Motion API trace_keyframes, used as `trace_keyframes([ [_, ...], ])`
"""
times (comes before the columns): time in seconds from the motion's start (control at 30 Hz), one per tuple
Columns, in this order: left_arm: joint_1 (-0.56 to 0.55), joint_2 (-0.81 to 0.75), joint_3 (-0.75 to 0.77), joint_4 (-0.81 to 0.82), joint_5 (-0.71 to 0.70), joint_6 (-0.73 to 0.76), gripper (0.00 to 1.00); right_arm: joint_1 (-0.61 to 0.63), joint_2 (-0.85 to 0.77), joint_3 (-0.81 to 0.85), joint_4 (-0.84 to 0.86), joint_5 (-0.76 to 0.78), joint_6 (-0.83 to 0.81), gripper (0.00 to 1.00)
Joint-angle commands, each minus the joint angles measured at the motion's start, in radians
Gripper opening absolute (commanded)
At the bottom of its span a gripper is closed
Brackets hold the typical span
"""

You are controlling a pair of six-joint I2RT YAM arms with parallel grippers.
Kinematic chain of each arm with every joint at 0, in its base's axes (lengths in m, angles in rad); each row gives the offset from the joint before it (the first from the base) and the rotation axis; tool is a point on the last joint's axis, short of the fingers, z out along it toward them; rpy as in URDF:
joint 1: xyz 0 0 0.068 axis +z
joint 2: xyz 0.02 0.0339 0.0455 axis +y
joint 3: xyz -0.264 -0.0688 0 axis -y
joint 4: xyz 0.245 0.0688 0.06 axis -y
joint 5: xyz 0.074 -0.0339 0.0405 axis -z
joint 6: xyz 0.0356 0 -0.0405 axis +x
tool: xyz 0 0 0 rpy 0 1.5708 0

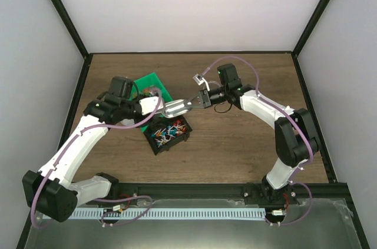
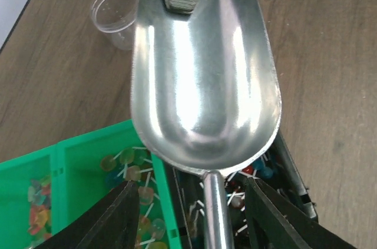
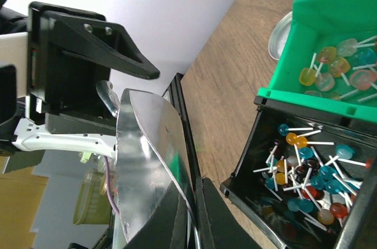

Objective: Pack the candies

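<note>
The candies [image 1: 168, 132] are small lollipops in red, blue, white and orange, lying in a black bin [image 1: 158, 149]. They also show in the right wrist view [image 3: 306, 172] and under the scoop in the left wrist view [image 2: 259, 169]. An empty metal scoop [image 1: 174, 108] hangs above the bin. My right gripper [image 1: 191, 103] is shut on the scoop's front rim [image 3: 144, 160]. My left gripper [image 1: 158, 105] is open. Its fingers [image 2: 126, 213] stand wide either side of the scoop handle [image 2: 215, 213] without touching it.
A green bin [image 1: 152, 80] with duller yellow-brown lollipops [image 2: 126, 163] sits against the black bin's far-left side. A clear plastic cup [image 2: 115, 13] stands on the wooden table beyond the green bin. Black frame posts border the table.
</note>
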Motion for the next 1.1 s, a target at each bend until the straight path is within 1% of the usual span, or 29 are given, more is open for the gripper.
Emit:
trace_keyframes([
  [0.0, 0.025, -0.028, -0.026, -0.001, 0.13, -0.029, 0.51, 0.008, -0.005, 0.003, 0.053, -0.072, 0.011, 0.01],
  [0.13, 0.052, -0.044, -0.032, -0.023, 0.219, -0.025, 0.47, 0.008, -0.009, -0.016, 0.072, -0.081, 0.023, 0.01],
  [0.2, 0.06, -0.052, -0.036, -0.022, 0.239, -0.027, 0.45, 0.009, -0.009, -0.018, 0.074, -0.082, 0.024, 0.01],
  [0.3, 0.073, -0.06, -0.048, -0.014, 0.257, -0.031, 0.39, 0.008, -0.013, -0.026, 0.075, -0.083, 0.024, 0.01],
  [0.7, 0.083, -0.063, -0.076, 0.049, 0.296, -0.086, 0.14, 0.008, -0.024, -0.045, 0.097, -0.096, 0.045, 0.01],
  [0.8, 0.083, -0.062, -0.079, 0.056, 0.282, -0.104, 0.04, 0.008, -0.019, -0.044, 0.102, -0.097, 0.053, 0.01],
  [0.83, 0.083, -0.062, -0.079, 0.059, 0.271, -0.113, 0.04, 0.009, -0.018, -0.043, 0.103, -0.086, 0.054, 0.08],
  [0.87, 0.086, -0.062, -0.08, 0.058, 0.258, -0.119, 0.04, 0.008, -0.018, -0.04, 0.1, -0.07, 0.049, 0.26],
  [0.93, 0.096, -0.065, -0.086, 0.042, 0.23, -0.126, 0.04, 0.006, -0.018, -0.021, 0.061, -0.004, 0.004, 0.68],
  [0.97, 0.103, -0.069, -0.089, 0.022, 0.209, -0.126, 0.04, 0.005, -0.016, 0.002, 0.026, 0.044, -0.036, 0.77],
  [1.0, 0.107, -0.076, -0.092, -0.002, 0.189, -0.122, 0.04, 0.005, -0.013, 0.017, -0.003, 0.093, -0.076, 0.81],
  [1.07, 0.114, -0.104, -0.091, -0.063, 0.13, -0.131, 0.04, 0.005, -0.013, 0.031, -0.031, 0.19, -0.122, 0.84],
])
